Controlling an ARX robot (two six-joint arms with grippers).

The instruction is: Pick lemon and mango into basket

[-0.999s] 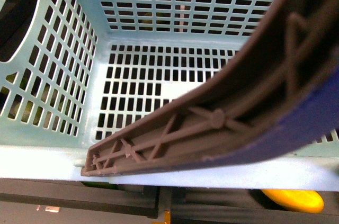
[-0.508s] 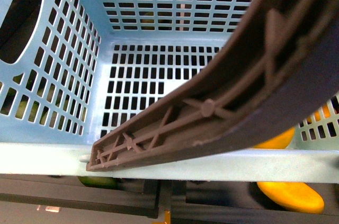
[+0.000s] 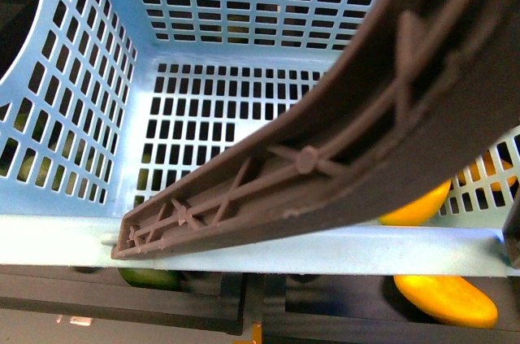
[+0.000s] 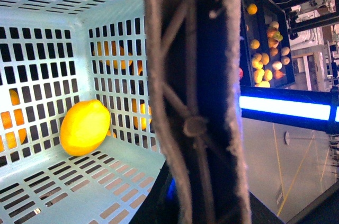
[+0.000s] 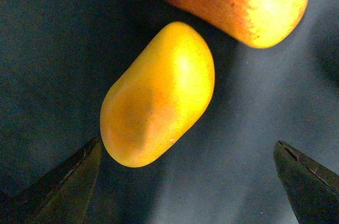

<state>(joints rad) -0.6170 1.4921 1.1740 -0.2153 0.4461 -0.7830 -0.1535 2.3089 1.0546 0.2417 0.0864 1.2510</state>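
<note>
The light teal basket (image 3: 244, 246) fills the front view, with its brown ribbed handle (image 3: 341, 157) slanting across it. My left gripper (image 4: 193, 203) is shut on that handle (image 4: 196, 102), which hides its fingers. The yellow lemon (image 4: 85, 127) lies on the basket floor against a slotted wall; in the front view the lemon (image 3: 418, 204) peeks from under the handle at the right. Below the basket's front rim lies the orange-yellow mango (image 3: 445, 299). In the right wrist view the mango (image 5: 159, 94) lies on a dark surface, just ahead of my open right gripper (image 5: 188, 181).
A red-and-yellow fruit (image 5: 238, 1) lies right beside the mango. A dark green fruit (image 3: 150, 277) shows under the basket's front left. Orange fruits (image 4: 114, 54) show through the basket walls. A bin of mixed fruit (image 4: 267, 60) stands farther off.
The basket has shifted in the front view, and the lemon now shows inside it under the handle. A dark part has come in at the right edge.
</note>
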